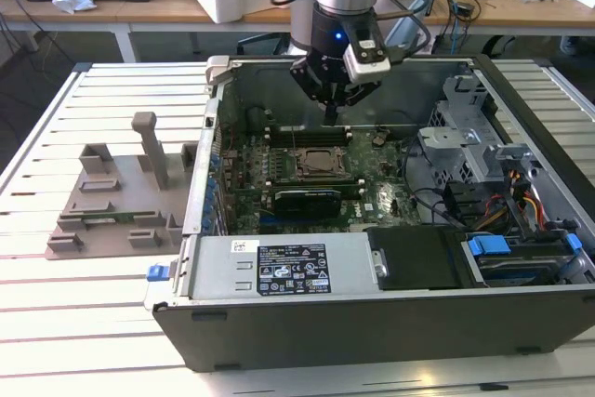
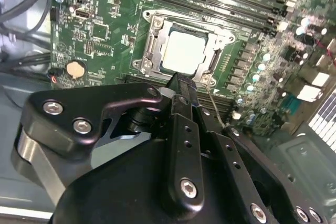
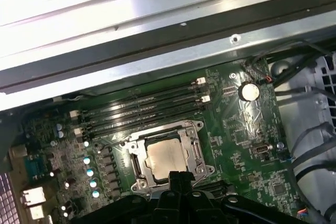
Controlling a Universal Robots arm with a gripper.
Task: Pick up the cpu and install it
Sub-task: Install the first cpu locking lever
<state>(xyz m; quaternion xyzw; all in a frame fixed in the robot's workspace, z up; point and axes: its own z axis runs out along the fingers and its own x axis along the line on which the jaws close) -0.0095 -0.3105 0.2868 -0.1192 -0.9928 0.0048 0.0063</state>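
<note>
The cpu (image 2: 184, 52) is a pale silver-grey square lying flat inside the metal socket frame (image 2: 152, 40) on the green motherboard; in the first wrist view the cpu (image 3: 165, 156) sits the same way. My gripper (image 1: 332, 111) hangs above the open computer case (image 1: 372, 323), just behind the socket (image 1: 319, 163) in the exterior view. In both wrist views the black fingertips (image 2: 181, 83) are pressed together just short of the cpu's edge, apart from it and holding nothing.
A grey fixture plate (image 1: 112, 206) with upright blocks lies at the exterior view's left. A black expansion card (image 1: 307, 200), the power supply (image 1: 288, 267), a drive cage (image 1: 465, 137) and loose cables (image 1: 521, 202) crowd the case. Memory slots (image 3: 142, 106) run beside the socket.
</note>
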